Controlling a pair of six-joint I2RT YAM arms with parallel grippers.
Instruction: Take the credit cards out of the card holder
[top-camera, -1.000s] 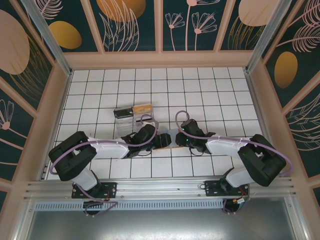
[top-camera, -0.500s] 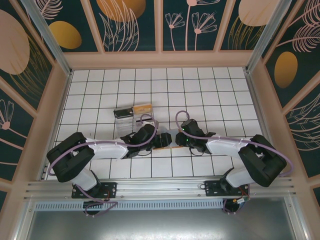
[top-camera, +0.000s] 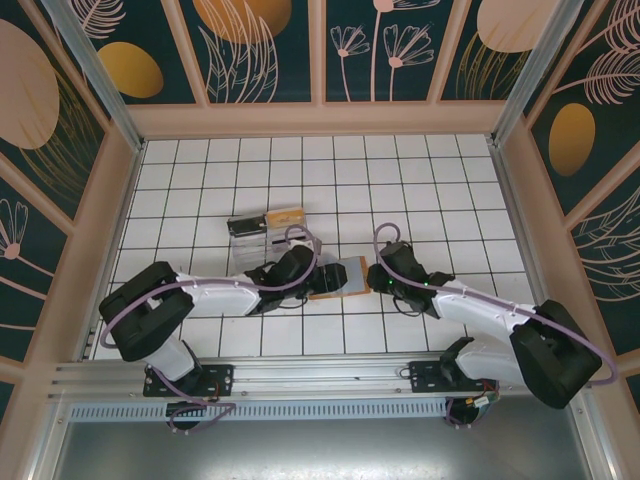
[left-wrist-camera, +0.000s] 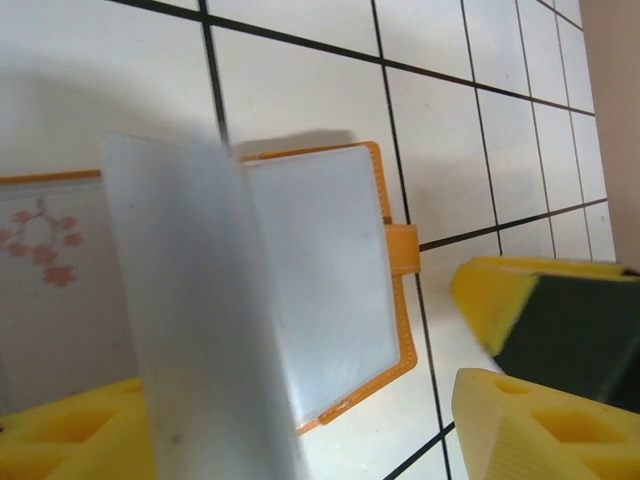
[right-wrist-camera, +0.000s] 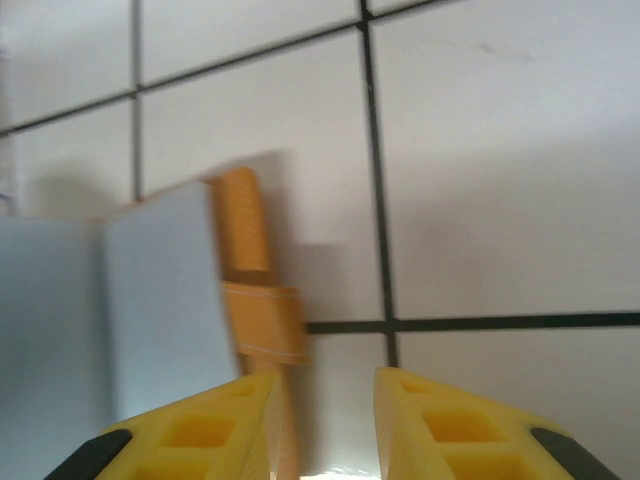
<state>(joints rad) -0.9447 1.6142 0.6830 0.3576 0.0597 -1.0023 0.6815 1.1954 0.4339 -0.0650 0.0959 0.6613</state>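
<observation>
2 jaws of left gripper (left-wrist-camera: 285, 400) are set wide, pale grey card (left-wrist-camera: 200, 320) upright between them; right gripper (right-wrist-camera: 325, 385) is partly open at card holder (right-wrist-camera: 250, 250) edge, grip undeterminable.

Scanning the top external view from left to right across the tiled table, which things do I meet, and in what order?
clear plastic tray → left claw → card holder → right claw

The card holder (top-camera: 340, 276) lies open toward the worktop's near edge, midway between its sides. The left gripper (top-camera: 316, 273) is at its left edge, the right gripper (top-camera: 376, 281) just beside its right. A tray (top-camera: 250, 238) sits farther back, to the left
</observation>
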